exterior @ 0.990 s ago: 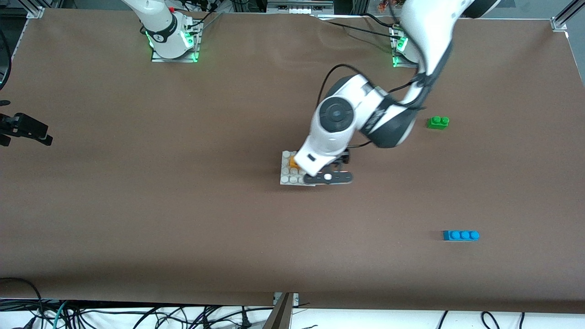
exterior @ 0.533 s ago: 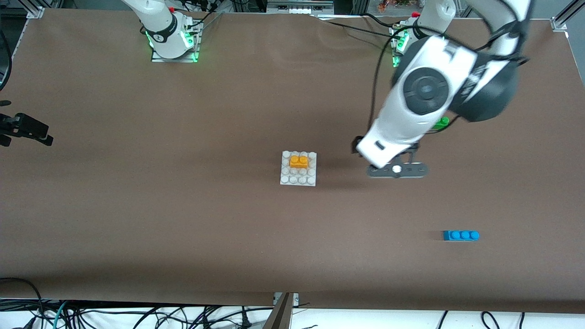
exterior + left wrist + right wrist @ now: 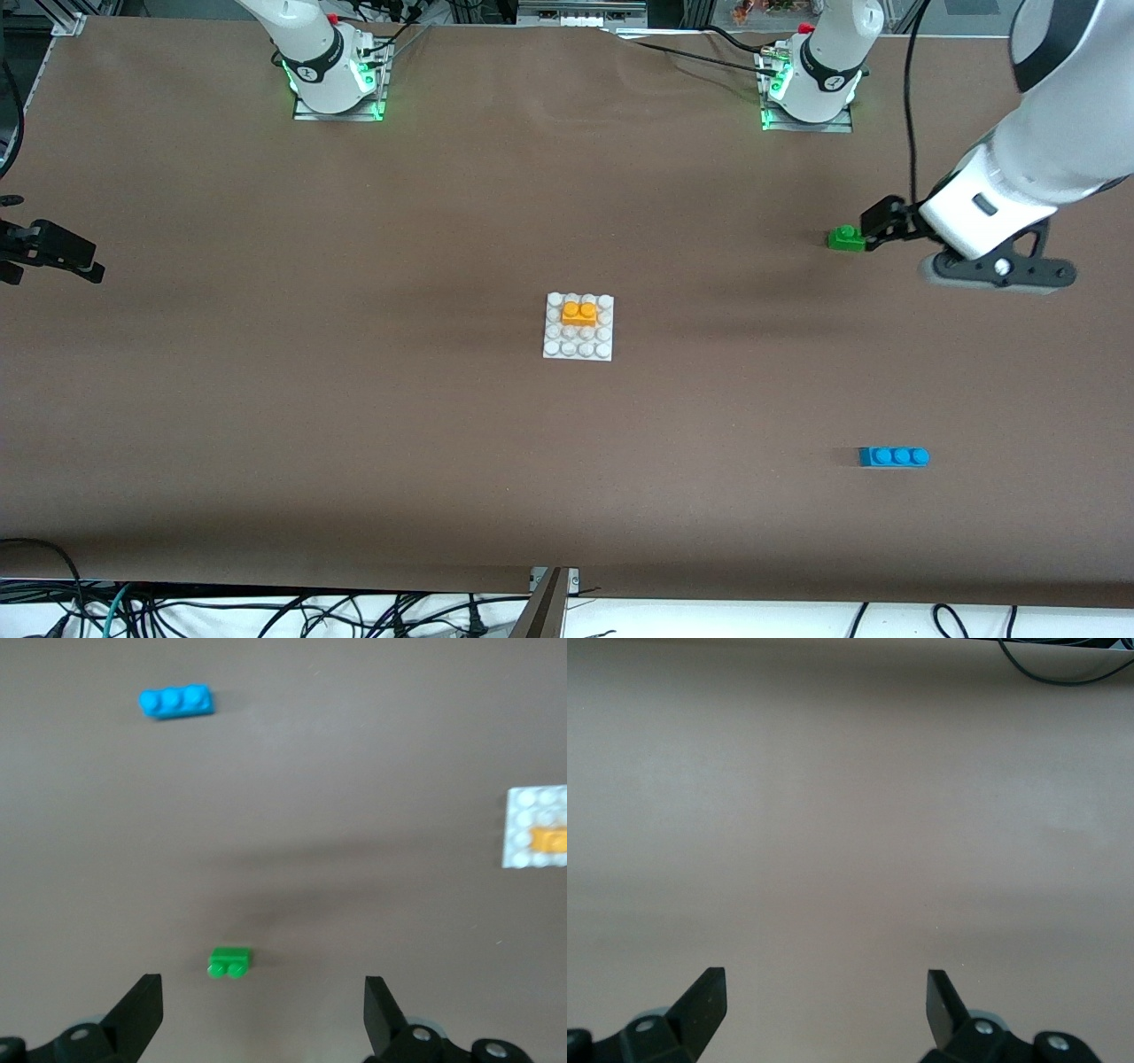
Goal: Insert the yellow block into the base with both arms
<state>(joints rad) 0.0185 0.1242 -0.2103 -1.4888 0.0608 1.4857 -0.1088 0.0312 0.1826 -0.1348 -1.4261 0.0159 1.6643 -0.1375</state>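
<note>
Now that the left claw [image 3: 263,1010] has swung off empty and wide open, the block [image 3: 579,314] sits on the base [image 3: 578,349], apparently inserted; right claw [image 3: 824,1005] waits open.

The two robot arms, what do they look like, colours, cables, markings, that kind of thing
Both arms are glossy white with dark grey joint sections. The left arm carries a loose black cable and ends in a black bracket with a white dot. Each base has a black band and glows green at its mount. The left gripper and right gripper have matte black, wedge-shaped fingers.
</note>
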